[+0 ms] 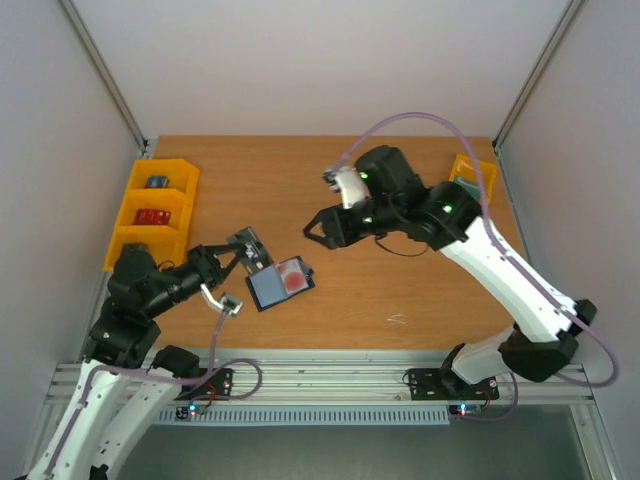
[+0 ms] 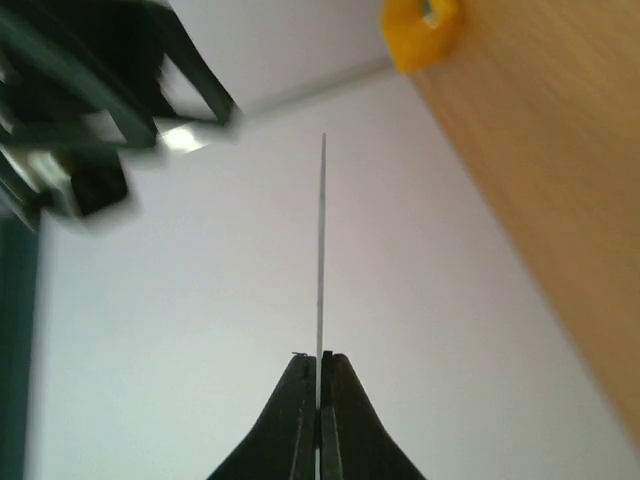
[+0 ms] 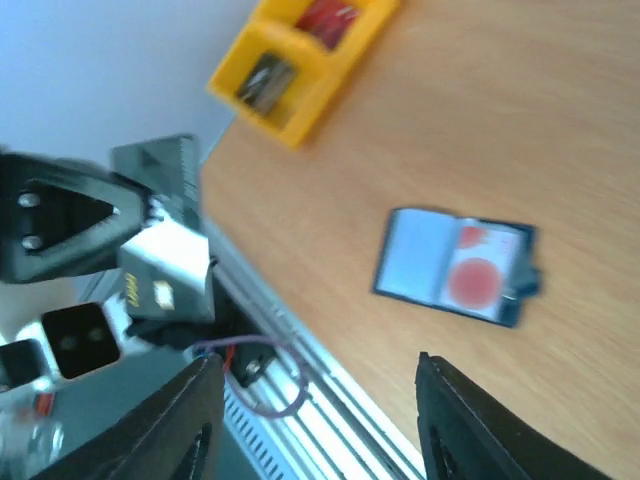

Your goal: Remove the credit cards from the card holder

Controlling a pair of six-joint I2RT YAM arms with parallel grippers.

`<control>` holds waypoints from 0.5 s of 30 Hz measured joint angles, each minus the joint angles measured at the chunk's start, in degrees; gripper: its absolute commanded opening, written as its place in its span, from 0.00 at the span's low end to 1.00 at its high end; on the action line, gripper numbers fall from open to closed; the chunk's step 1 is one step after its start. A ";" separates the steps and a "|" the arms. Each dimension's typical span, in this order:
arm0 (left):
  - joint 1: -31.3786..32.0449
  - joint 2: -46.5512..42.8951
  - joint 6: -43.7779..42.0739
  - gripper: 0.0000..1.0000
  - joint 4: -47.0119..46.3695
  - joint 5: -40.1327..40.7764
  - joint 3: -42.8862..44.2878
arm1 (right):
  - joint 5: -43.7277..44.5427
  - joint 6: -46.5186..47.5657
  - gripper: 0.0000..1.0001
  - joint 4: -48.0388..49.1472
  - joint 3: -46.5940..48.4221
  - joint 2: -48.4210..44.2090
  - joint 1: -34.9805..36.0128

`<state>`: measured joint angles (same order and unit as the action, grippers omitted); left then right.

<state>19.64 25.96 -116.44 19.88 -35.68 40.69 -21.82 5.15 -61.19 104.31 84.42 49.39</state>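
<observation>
The card holder [image 1: 270, 290] lies open on the table, dark navy with a blue-grey inside. A pale card with a red round mark [image 1: 294, 277] lies on its right half. My left gripper [image 1: 240, 258] is just left of the holder, lifted, shut on a thin grey card [image 1: 248, 246]. In the left wrist view that card [image 2: 322, 250] shows edge-on, clamped between the shut fingers of the gripper [image 2: 320, 358]. My right gripper [image 1: 322, 231] hangs open and empty above the table, up and right of the holder. The right wrist view shows the holder [image 3: 420, 260] and the red-marked card [image 3: 478, 278] beyond the open gripper [image 3: 315, 420].
A yellow bin rack [image 1: 155, 210] with small items stands at the table's left edge and also shows in the right wrist view [image 3: 300, 50]. A smaller yellow bin [image 1: 470, 175] sits at the back right. A metal rail [image 1: 330, 375] runs along the near edge.
</observation>
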 measured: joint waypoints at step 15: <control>-12.46 41.70 57.55 0.00 41.88 56.26 24.15 | 21.03 -0.85 0.85 -1.11 -10.12 -12.70 -13.05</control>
<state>7.18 67.66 -58.89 61.76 20.58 64.84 -0.80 4.29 -62.30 94.19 71.72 36.34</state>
